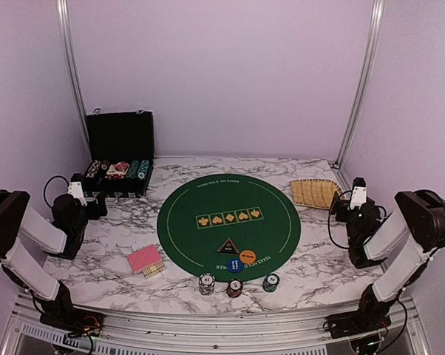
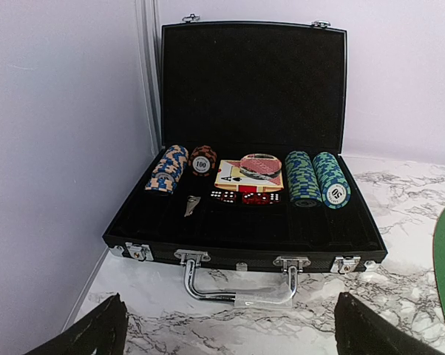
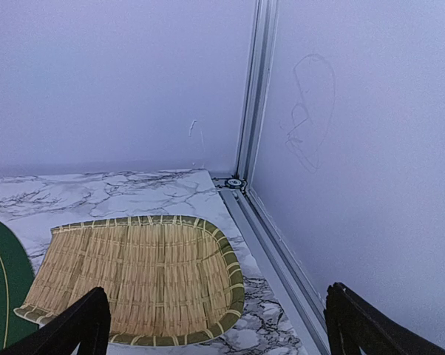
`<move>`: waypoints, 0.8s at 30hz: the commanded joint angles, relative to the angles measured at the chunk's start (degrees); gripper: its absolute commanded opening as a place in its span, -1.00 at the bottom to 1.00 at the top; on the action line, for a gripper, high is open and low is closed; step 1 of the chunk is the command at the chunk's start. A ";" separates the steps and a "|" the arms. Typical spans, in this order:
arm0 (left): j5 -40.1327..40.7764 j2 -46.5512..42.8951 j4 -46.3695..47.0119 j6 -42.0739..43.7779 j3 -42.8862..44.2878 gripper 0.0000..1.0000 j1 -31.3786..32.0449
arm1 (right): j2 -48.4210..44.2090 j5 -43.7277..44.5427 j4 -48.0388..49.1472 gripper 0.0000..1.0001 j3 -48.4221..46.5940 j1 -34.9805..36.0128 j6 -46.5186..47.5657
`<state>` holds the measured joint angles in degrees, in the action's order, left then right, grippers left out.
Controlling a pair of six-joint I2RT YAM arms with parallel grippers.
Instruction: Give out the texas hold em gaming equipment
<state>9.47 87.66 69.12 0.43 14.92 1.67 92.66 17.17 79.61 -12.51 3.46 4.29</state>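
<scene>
Although three short piles of poker chips, a white stack [image 1: 206, 283], a red stack [image 1: 234, 288] and a teal stack [image 1: 270, 282], stand on the bench [image 1: 326, 251] just off the 6 o'clock edge of the green felt mat [image 1: 208, 196], the job looks only partly done. The black triangular button [image 1: 227, 246], orange button [image 1: 247, 257] and blue button [image 1: 235, 265] lie close together on the felt toward 6 o'clock. The red-backed playing cards [image 1: 144, 259] rest on the bench at about 8 o'clock of the mat.

At 10 o'clock the black hinged case [image 2: 252, 81] stands open with rows of chips [image 2: 316, 179], loose cards [image 2: 248, 176] and dice [image 2: 245, 197] inside, so most of the set seems yet to be dealt out. The left gripper [image 2: 230, 318] faces that case and the right gripper [image 3: 216, 310] faces the tan woven tray [image 3: 134, 259] at 2 o'clock; both sets of jaws stand wide, holding nothing
</scene>
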 commanded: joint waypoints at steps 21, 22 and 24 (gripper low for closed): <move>-8.51 -6.96 -28.28 5.45 12.38 0.98 -0.24 | -4.95 4.96 -0.61 0.98 0.95 0.60 -1.34; -8.10 -7.70 -29.74 6.47 12.90 0.98 -0.21 | -7.05 8.59 -5.78 0.98 -0.54 0.98 -2.17; -7.59 -9.73 -30.70 8.11 12.68 0.98 -0.24 | -11.79 10.80 -18.08 0.98 -6.00 0.94 -3.46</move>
<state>3.42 82.04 49.39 3.86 26.11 1.65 87.68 21.80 75.66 -11.99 3.97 2.83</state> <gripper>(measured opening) 0.989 0.990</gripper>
